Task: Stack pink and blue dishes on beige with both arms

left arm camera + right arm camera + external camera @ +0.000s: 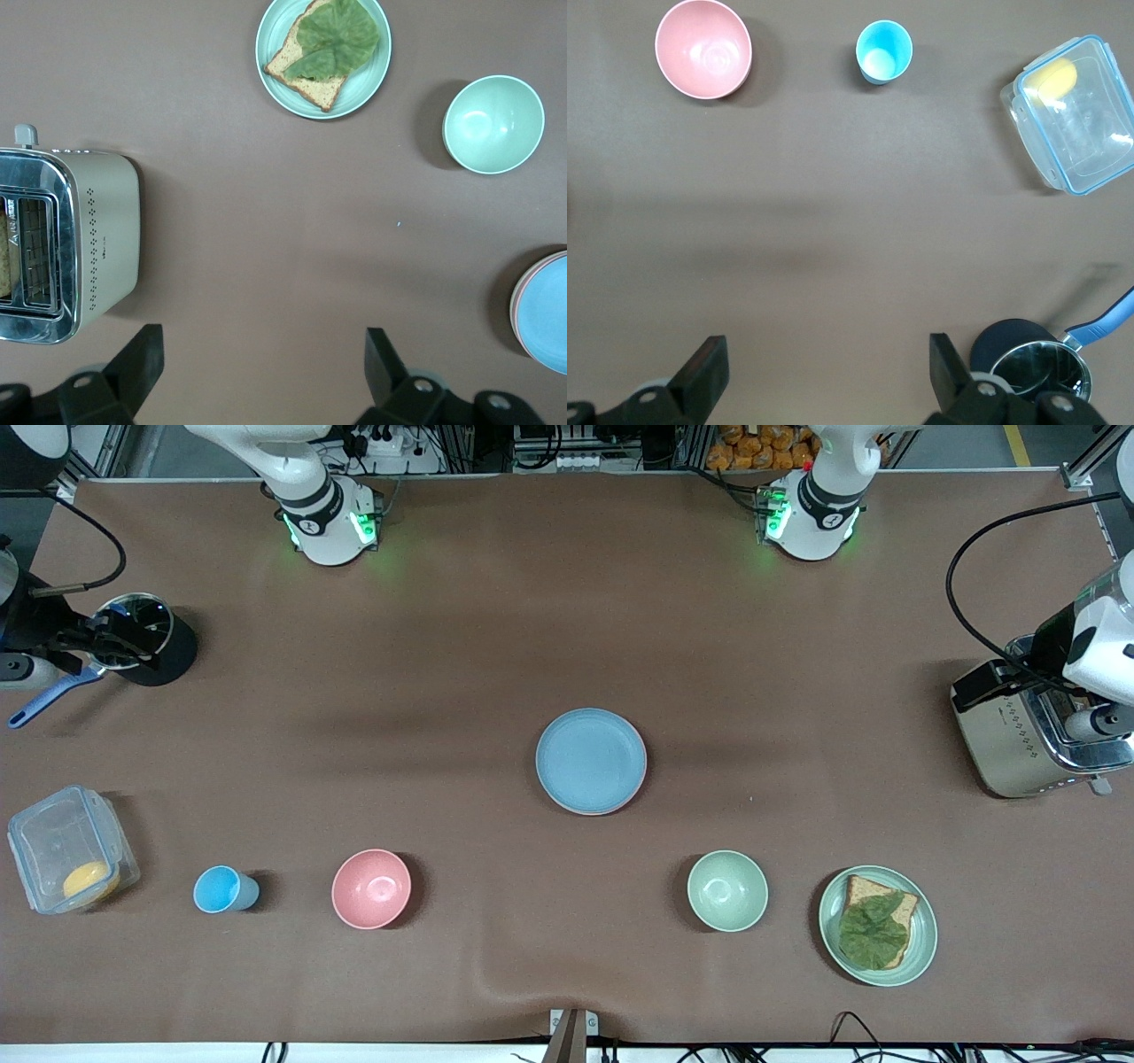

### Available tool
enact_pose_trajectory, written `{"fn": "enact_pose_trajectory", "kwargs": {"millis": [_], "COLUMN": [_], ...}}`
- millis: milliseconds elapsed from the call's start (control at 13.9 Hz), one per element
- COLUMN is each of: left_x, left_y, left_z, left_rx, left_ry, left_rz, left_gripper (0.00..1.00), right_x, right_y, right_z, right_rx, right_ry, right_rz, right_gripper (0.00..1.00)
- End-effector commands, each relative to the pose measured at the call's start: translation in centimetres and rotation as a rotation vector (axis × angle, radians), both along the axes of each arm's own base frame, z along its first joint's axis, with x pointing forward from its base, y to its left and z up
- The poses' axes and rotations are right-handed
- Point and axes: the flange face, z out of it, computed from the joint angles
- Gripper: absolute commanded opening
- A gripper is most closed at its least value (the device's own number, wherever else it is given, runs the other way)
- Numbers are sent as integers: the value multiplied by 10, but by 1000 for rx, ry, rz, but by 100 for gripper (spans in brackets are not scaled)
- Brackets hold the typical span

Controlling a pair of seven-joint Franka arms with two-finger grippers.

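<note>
The light blue plate (591, 761) lies flat at the middle of the table, on top of a stack. Under it a pink plate's rim (516, 305) peeks out at the edge. The beige plate does not show; what lies beneath the pink rim is hidden. My left gripper (263, 365) hangs open and empty high over bare table beside the toaster, well apart from the stack. At the right arm's end my right gripper (827, 370) is also open and empty, up over bare table near the pot.
A toaster (1028, 735) stands at the left arm's end. Nearer the front camera sit a green plate with toast and lettuce (877, 926), a green bowl (727, 890), a pink bowl (371, 888), a blue cup (221, 889) and a clear lidded box (66, 859). A pot (133, 633) stands at the right arm's end.
</note>
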Motion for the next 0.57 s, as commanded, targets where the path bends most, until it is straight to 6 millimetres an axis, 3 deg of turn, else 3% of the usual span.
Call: {"fn": "enact_pose_trajectory", "kwargs": {"millis": [0, 503], "left_x": [1, 1], "left_y": [1, 1], "left_z": [3, 3], "left_rx": [-26, -27], "left_ry": [-4, -4], "left_rz": [-13, -15], "left_gripper": [100, 100], "right_x": [-1, -2], "right_y": [0, -1], "right_z": [0, -1], "right_rx": [-16, -16], "right_ry": [2, 8], "right_rz": [0, -2], "right_gripper": [100, 100]}}
